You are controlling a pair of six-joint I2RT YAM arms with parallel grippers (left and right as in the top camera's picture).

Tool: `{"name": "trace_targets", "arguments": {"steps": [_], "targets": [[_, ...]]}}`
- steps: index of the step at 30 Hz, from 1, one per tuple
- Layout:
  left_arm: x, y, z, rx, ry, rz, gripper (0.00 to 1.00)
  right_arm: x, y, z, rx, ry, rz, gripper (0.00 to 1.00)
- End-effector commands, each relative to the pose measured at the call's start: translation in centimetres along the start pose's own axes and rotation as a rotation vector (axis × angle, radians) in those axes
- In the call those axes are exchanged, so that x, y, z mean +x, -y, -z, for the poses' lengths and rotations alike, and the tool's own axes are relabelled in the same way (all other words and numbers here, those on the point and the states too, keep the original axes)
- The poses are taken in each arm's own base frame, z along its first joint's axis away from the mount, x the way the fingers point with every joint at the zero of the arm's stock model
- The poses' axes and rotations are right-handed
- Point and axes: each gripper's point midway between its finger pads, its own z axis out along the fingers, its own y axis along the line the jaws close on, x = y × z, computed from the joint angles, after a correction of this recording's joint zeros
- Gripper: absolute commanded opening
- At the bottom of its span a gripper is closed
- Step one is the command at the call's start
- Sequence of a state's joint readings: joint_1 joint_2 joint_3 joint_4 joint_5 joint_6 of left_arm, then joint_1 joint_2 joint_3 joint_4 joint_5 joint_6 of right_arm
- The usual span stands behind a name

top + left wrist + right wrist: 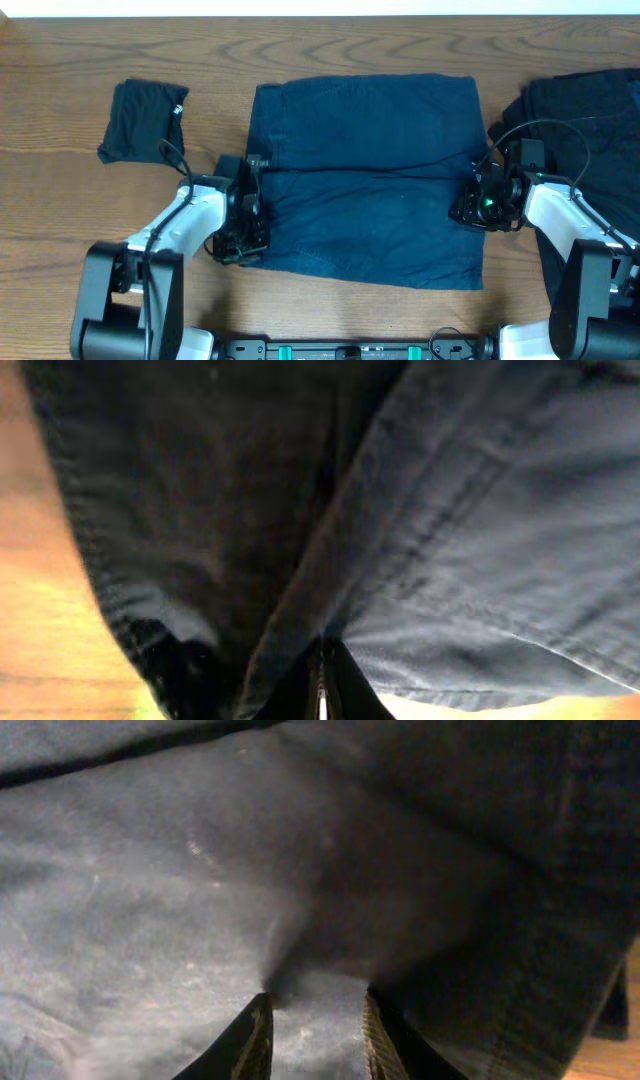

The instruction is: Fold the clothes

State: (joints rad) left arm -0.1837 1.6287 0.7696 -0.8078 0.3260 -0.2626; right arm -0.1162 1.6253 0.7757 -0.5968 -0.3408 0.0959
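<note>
The navy garment (370,180) lies spread wide in the middle of the table, with a fold line running across its middle. My left gripper (243,222) is at its left edge. In the left wrist view its fingers (322,678) are shut, and a ridge of navy cloth (480,510) rises from between them. My right gripper (472,208) is at the garment's right edge. In the right wrist view its fingers (315,1030) are apart and rest on the navy cloth (150,900), with cloth lying between them.
A small folded black garment (140,122) lies at the back left on the wooden table (60,210). A heap of dark clothes (590,110) lies at the right edge, close behind my right arm.
</note>
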Motion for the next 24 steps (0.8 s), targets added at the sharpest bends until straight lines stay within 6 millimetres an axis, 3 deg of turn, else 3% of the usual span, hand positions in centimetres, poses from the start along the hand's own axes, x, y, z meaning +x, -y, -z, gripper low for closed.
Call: {"name": "trace_targets", "arguments": {"steps": [1, 10, 13, 17, 20, 24], "targets": [[0.7, -1.7, -1.0, -0.07, -0.023, 0.025, 0.06, 0.5, 1.3, -0.5, 0.066, -0.007, -0.013, 0.3], [0.9, -1.3, -0.8, -0.051, -0.034, 0.066, 0.06, 0.1, 1.9, -0.4, 0.106, 0.012, -0.034, 0.37], [0.3, 0.1, 1.3, -0.009, -0.015, 0.062, 0.06, -0.7, 0.2, 0.1, 0.022, 0.021, -0.028, 0.4], [-1.5, 1.9, 5.3, 0.034, 0.104, 0.027, 0.06, -3.0, -2.5, 2.5, -0.074, 0.035, -0.017, 0.44], [-2.1, 2.8, 7.7, 0.066, 0.189, 0.002, 0.06, -4.5, -3.1, 4.7, -0.054, 0.041, -0.002, 0.46], [-2.2, 3.1, 8.8, 0.084, 0.242, -0.015, 0.06, -6.2, -2.6, 6.5, 0.018, 0.08, 0.011, 0.49]]}}
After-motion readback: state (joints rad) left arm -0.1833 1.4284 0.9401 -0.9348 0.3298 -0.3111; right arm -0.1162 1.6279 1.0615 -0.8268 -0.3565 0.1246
